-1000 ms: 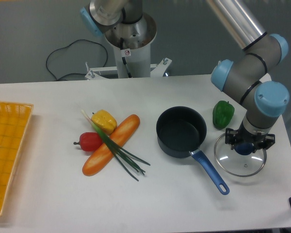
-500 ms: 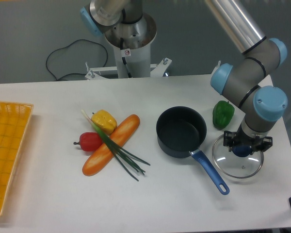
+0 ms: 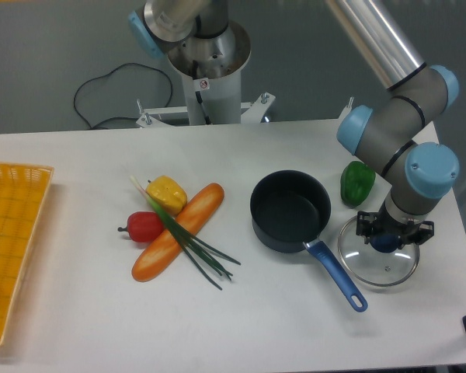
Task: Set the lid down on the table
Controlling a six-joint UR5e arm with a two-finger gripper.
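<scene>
1. Lying around the middle of the desk [image 3: 78,326] are a dark saucepan [image 3: 290,210] with a blue handle [image 3: 335,275], a baguette [image 3: 179,231], a yellow pepper [image 3: 167,191], a red pepper [image 3: 144,226] and green onion stalks [image 3: 188,238] laid across the baguette.
2. A green pepper [image 3: 356,183] sits just behind the lid [image 3: 378,253], between the saucepan and the robot arm [image 3: 408,144].
3. The saucepan's handle points toward the front right and ends near the lid's left edge, without clearly touching it.
4. A yellow woven tray [image 3: 12,241] lies at the far left edge, well apart from everything else.
5. The desk is white and matte; behind it stand the robot's grey pedestal [image 3: 210,70] and a black cable [image 3: 113,97] on a grey floor.
6. The lid is round clear glass with a thin metal rim and a dark blue knob in the centre; the desk shows through it.
7. It is at the right side of the desk, right of the saucepan, low over the surface; whether it rests on the desk cannot be told.
8. The pincer [image 3: 386,239] points straight down over the lid's centre, its fingers clenched on the blue knob.
</scene>
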